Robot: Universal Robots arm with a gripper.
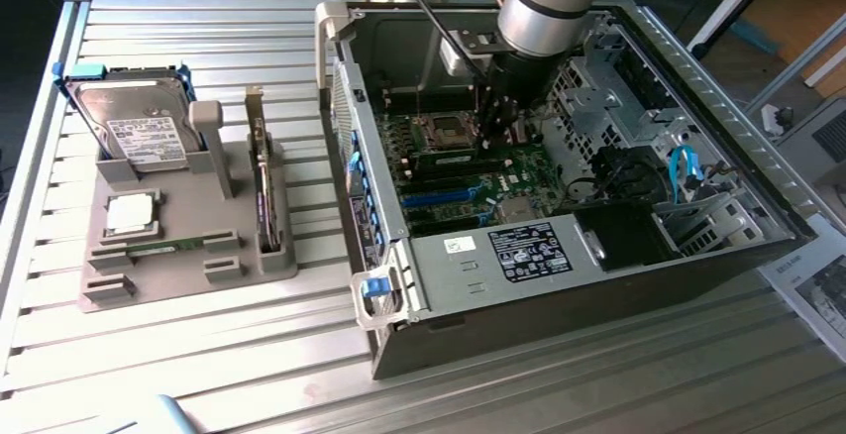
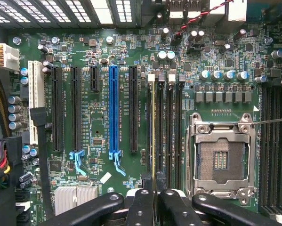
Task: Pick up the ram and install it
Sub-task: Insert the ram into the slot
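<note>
Gripper point(image 2: 153, 192): nearest you, glossy black and rounded, with riveted links. It is clenched on the ram.
Ram point(image 2: 153, 127): you see it edge-on as a thin yellow-green line. It runs away from the fingertips along the memory slot closest to the long black expansion slots.
Hard to tell: the ram's faces and chips are hidden, and you cannot tell whether it is seated in the slot.
Motherboard point(image 2: 98, 117): matte green, crowded with silver-capped capacitors, and has one blue slot point(image 2: 113, 108).
Processor socket point(image 2: 221, 160): square, with a bright metal frame, and lies open.
Computer case point(image 1: 740, 147): dark steel, lying open, with the arm reaching down into it.
Table point(image 1: 198, 355): ribbed aluminium slats.
Holder point(image 1: 172, 275): grey and moulded, at the exterior view's left, with a hard drive point(image 1: 133, 127) standing in it.
</note>
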